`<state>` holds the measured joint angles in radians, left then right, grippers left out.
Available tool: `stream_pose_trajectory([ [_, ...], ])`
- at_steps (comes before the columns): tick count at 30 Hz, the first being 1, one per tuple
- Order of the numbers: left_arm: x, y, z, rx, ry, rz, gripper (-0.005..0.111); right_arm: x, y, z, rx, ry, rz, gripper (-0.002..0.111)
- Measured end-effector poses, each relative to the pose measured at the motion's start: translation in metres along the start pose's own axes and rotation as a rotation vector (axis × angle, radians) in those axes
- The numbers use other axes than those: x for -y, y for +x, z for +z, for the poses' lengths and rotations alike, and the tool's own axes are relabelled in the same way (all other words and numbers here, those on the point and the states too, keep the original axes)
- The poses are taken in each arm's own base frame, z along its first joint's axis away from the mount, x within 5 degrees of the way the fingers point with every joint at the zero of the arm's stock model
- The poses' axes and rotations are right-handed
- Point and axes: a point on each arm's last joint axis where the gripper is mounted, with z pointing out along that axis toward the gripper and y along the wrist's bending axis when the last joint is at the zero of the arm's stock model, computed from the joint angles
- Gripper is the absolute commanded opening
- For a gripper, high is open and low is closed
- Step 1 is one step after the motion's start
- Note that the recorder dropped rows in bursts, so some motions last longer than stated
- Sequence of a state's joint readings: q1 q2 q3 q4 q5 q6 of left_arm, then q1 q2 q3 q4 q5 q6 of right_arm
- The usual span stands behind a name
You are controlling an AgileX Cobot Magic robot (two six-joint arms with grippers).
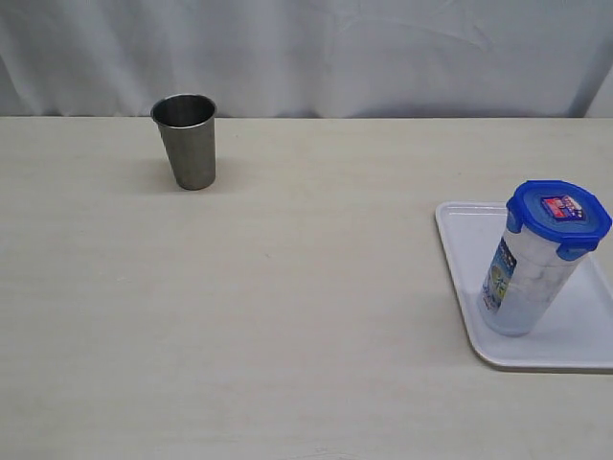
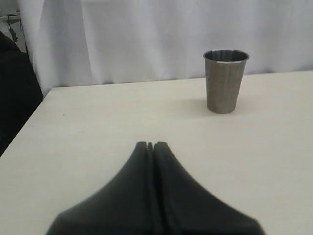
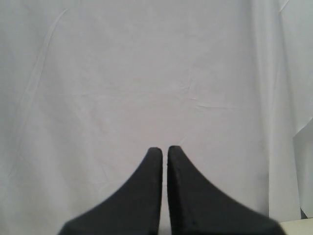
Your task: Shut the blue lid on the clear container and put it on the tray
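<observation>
A: Exterior view first. How far along was the job?

B: Practically finished, by my reading. The blue lid sat on top of the clear container, and the container stood on the tray, out at about four o'clock in the frame. The flaps I could see hung down against the rim (whether all four had snapped home, I could not tell). Neither arm showed in this view.

A: Anything left to do, then?

B: At most a check of the flaps. Nothing else looked outstanding.

A: And the count?

B: One lid, one container, one tray. Also one steel cup, upright on the bench at about ten o'clock, well apart from the tray.

A: Left wrist view?

B: The left gripper had its jaws pressed together with nothing between them. It hung over bare bench, with that same cup ahead of it and well apart. None of the task's things appeared here.

A: Right wrist view?

B: The right gripper was closed too, only a hairline slit between the jaws, and it held nothing. It faced the white curtain; a sliver of bench showed at one corner, and no container, lid or tray.

A: So two grippers, both empty.

B: Yes, both clear of the container.
</observation>
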<state>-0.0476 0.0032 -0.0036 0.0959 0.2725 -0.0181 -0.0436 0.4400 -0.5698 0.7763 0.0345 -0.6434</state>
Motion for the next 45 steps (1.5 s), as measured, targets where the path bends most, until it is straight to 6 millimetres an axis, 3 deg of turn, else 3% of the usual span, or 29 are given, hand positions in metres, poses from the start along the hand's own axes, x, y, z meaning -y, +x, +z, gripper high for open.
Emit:
stream_pose_trajectory([
  [45, -0.0001, 0.0037, -0.0001, -0.041, 0.000, 0.051, 0.000, 0.0000, 0.0000, 0.0000, 0.000, 0.000, 0.000, 0.005],
])
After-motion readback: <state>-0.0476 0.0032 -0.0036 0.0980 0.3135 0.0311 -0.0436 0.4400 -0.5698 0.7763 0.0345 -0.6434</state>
